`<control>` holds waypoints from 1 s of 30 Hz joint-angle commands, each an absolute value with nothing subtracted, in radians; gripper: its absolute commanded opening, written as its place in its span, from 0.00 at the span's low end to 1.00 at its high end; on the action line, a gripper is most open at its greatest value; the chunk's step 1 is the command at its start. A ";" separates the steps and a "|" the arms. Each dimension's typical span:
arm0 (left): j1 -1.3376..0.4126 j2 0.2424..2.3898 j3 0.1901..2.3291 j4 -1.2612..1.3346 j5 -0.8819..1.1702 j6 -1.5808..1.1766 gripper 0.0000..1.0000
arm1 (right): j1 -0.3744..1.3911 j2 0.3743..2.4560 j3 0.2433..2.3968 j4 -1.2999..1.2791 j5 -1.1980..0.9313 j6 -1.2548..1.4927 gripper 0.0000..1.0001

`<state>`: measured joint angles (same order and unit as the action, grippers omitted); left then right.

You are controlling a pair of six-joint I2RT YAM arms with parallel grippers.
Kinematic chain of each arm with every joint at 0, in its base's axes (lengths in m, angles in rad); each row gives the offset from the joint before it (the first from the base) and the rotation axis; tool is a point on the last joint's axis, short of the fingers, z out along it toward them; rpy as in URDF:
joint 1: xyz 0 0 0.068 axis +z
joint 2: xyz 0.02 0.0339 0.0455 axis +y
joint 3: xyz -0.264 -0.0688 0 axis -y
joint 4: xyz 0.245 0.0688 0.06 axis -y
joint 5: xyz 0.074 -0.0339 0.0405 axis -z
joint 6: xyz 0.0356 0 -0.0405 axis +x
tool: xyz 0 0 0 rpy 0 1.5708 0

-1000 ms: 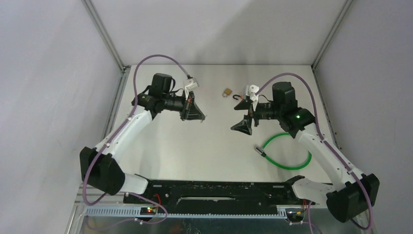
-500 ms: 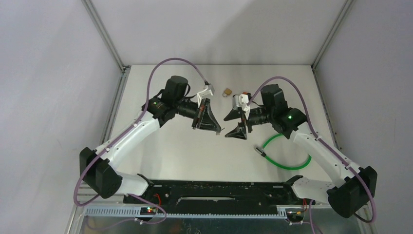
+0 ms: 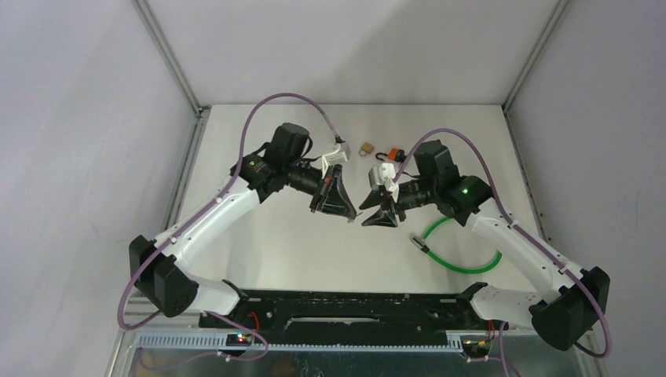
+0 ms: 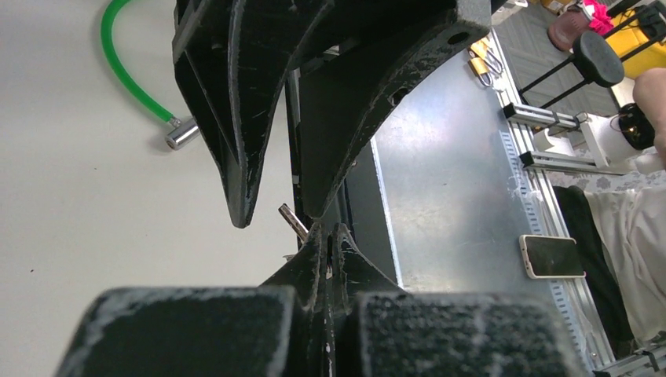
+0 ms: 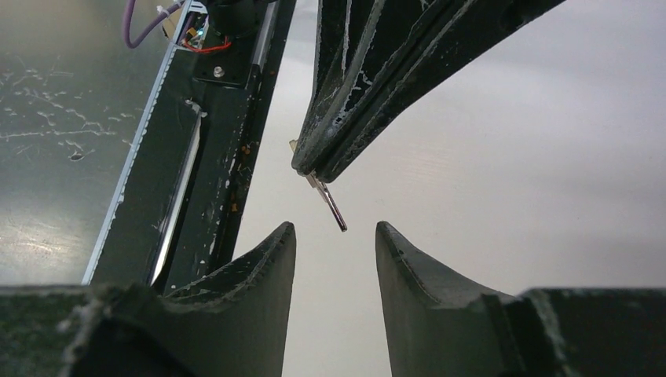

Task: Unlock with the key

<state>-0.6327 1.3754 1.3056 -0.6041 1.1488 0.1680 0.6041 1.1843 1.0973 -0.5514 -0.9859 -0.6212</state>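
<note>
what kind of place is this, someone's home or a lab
Probably a robotics lab test cell: a white table walled by blank panels on aluminium framing, a left arm and right arm bolted at its near edge, and a slotted metal rail beside them.

The pale table (image 3: 275,247) carried a small brass padlock (image 3: 366,148) just beyond the left gripper's fingers (image 3: 334,200), with a red-and-black piece (image 3: 395,153) beside it. A green cable loop (image 3: 470,271) lay to the right of the right gripper's fingers (image 3: 385,214), nearer the arm bases.
</note>
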 commanded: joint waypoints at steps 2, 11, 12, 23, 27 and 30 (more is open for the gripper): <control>-0.647 1.366 1.355 -0.635 1.138 0.224 0.00 | 0.619 1.153 1.140 -0.530 -0.969 -0.624 0.43; -0.656 1.371 1.357 -0.637 1.134 0.223 0.00 | 0.650 1.155 1.141 -0.512 -0.946 -0.611 0.29; -0.656 1.371 1.358 -0.637 1.135 0.223 0.00 | 0.651 1.155 1.140 -0.512 -0.945 -0.613 0.27; -0.658 1.381 1.358 -0.633 1.117 0.221 0.00 | 0.655 1.149 1.140 -0.531 -0.932 -0.624 0.00; -0.655 1.374 1.363 -0.630 1.078 0.222 0.34 | 0.669 1.136 1.140 -0.546 -0.790 -0.657 0.00; -0.656 1.362 1.376 -0.628 1.034 0.226 0.60 | 0.726 1.124 1.140 -0.549 -0.526 -0.708 0.00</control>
<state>-0.6506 1.3766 1.3056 -0.6392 1.0851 0.2096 0.6693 1.1622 1.1007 -0.5621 -0.8291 -0.6388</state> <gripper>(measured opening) 0.480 0.012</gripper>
